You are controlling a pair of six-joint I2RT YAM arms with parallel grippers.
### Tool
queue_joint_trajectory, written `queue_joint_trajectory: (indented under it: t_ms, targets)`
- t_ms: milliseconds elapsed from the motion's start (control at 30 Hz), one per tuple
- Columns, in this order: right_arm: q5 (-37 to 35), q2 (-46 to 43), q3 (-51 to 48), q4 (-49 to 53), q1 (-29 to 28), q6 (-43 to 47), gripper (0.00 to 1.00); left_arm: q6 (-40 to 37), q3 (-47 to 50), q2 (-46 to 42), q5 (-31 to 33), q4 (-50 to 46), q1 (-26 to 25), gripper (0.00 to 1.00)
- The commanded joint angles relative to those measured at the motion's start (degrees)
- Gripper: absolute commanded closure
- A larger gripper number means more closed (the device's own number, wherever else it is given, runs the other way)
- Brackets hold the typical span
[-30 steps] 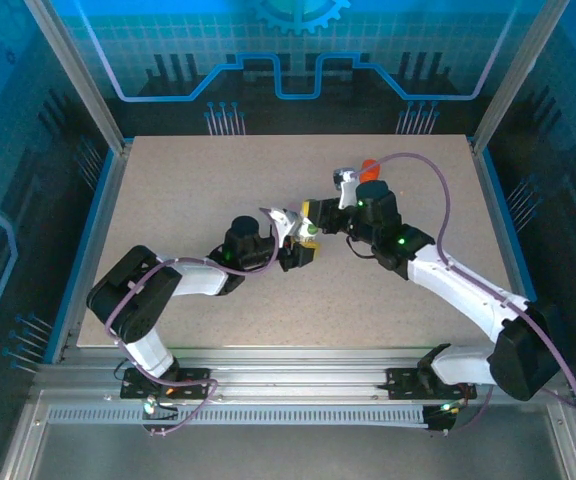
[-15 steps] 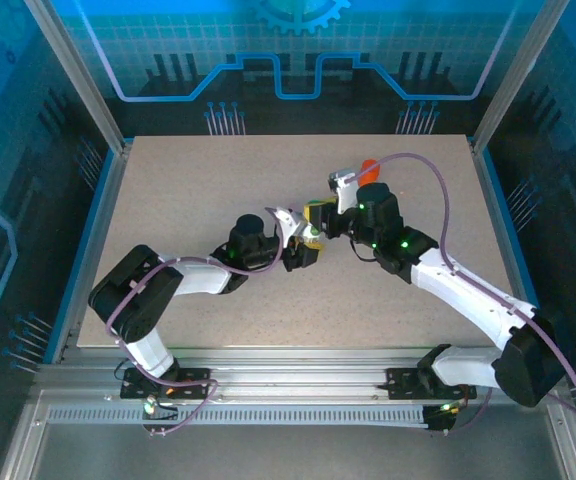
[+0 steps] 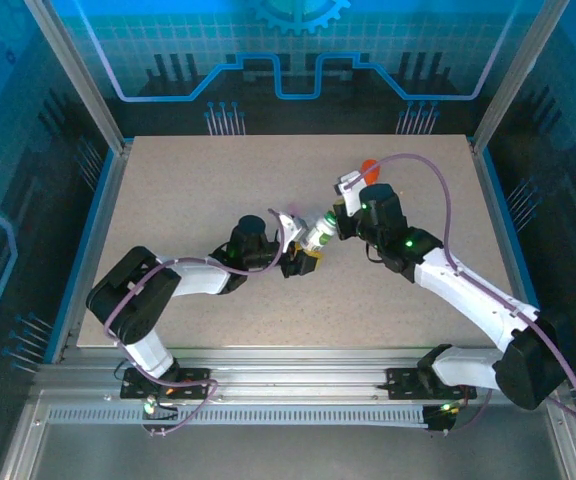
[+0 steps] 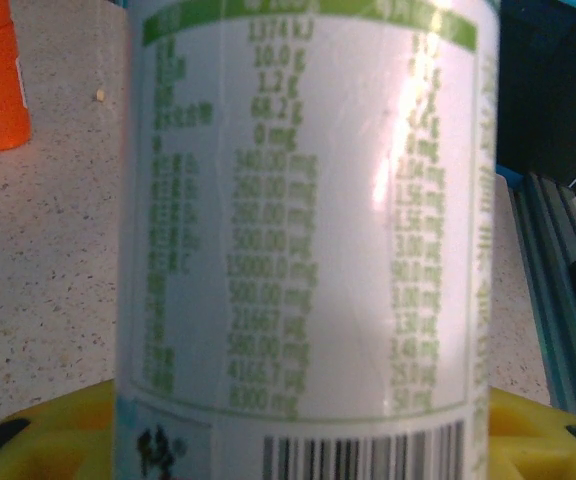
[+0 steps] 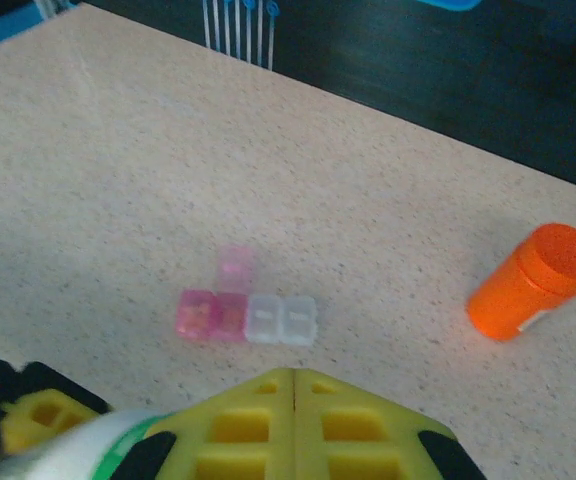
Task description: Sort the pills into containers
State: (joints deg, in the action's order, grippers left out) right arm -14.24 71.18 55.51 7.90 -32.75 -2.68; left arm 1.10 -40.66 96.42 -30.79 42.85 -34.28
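the right claw [image 5: 295, 378] has come off the white bottle [image 4: 308, 230] and closed empty; the left claw [image 3: 303, 246] grips that bottle.

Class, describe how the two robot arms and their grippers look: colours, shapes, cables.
The left arm and right arm have white links, black joints, small green lights and looping purple cables. The right gripper has yellow, grid-recessed fingers.

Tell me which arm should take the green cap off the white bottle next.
Right, probably. The left claw grips the white bottle, so it is occupied. The right claw sits shut and empty beside the green cap; it would need to reopen first.
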Motion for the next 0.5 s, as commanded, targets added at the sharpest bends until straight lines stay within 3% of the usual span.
queue_joint_trajectory:
  t_ms: [0,67,200,400,467]
  targets:
    - [0.1,-2.0,1.1,2.6,1.2,1.4,1.00,-1.0,0.8,-2.1,-2.4,3.6,0.1,1.00]
    - [5.1,-3.1,1.3,2.1,2.3,-2.6,1.00,-0.7,1.2,-1.6,-2.3,5.5,0.1,1.00]
    - [14.8,-5.5,2.6,1.2,5.7,-14.9,0.56,1.0,3.0,0.0,-2.5,13.2,0.0,1.00]
    - [25.2,-8.0,7.6,3.2,7.0,-16.6,0.45,10.3,3.5,3.3,-8.5,26.6,1.9,1.00]
    - [25.8,-7.9,10.4,6.8,7.5,-18.9,0.43,11.8,5.3,4.2,-6.8,33.8,2.4,1.00]
